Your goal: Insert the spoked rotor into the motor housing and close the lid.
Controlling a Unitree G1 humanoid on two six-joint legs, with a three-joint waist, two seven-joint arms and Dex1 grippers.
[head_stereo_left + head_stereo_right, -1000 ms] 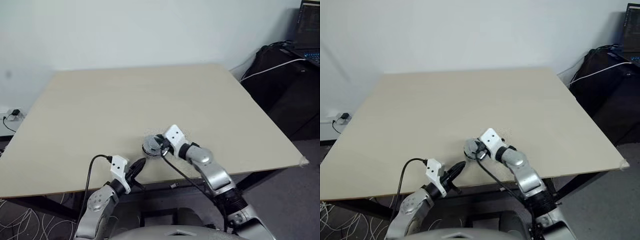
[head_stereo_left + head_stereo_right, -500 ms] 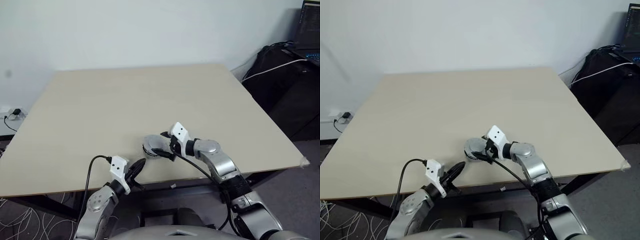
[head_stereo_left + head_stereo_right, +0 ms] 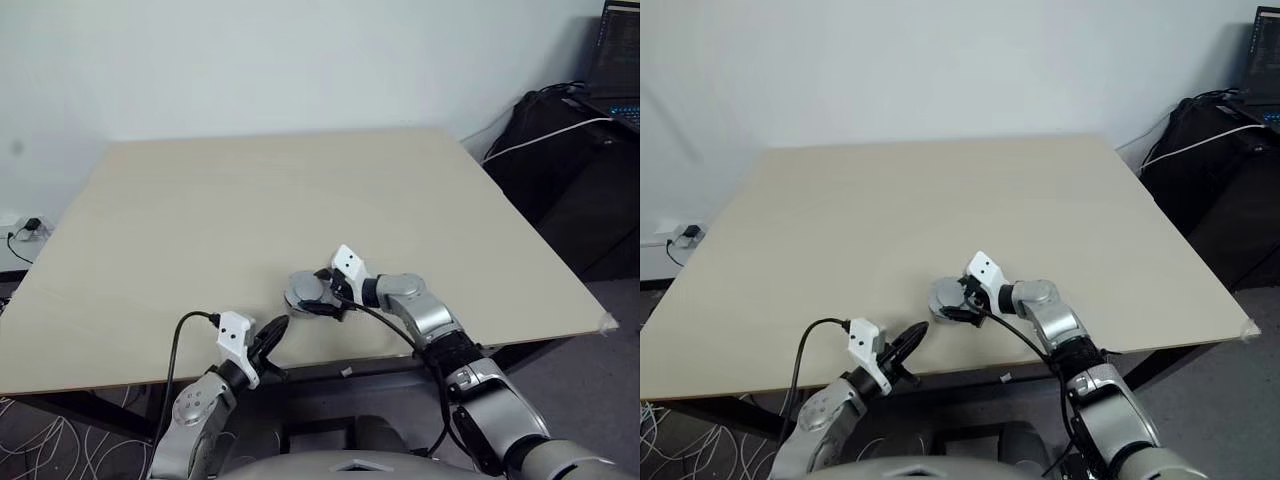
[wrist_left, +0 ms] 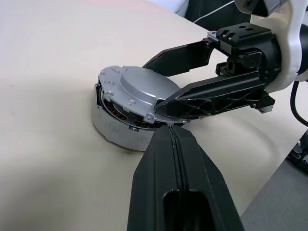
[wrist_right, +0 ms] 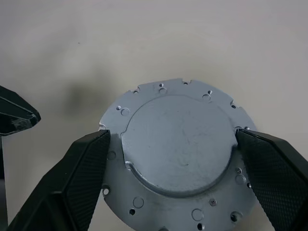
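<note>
you won't find any readable writing on the parts. the pale wooden table (image 3: 250, 200) stands by a white wall, with a laptop (image 3: 615, 60) cut off at the edge. your right gripper (image 5: 173, 159) is spread wide, the lid (image 5: 175, 149) between its fingers, sitting slightly tilted on the motor housing (image 4: 120, 127). the rotor is hidden. your left gripper (image 4: 175, 144), fingers together, points at the housing just beside it.

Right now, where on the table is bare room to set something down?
The pale wooden table lies bare behind and to both sides of the round silver lidded motor. Crowded: its near edge, with the right pincer around the motor and the left pincer.
</note>
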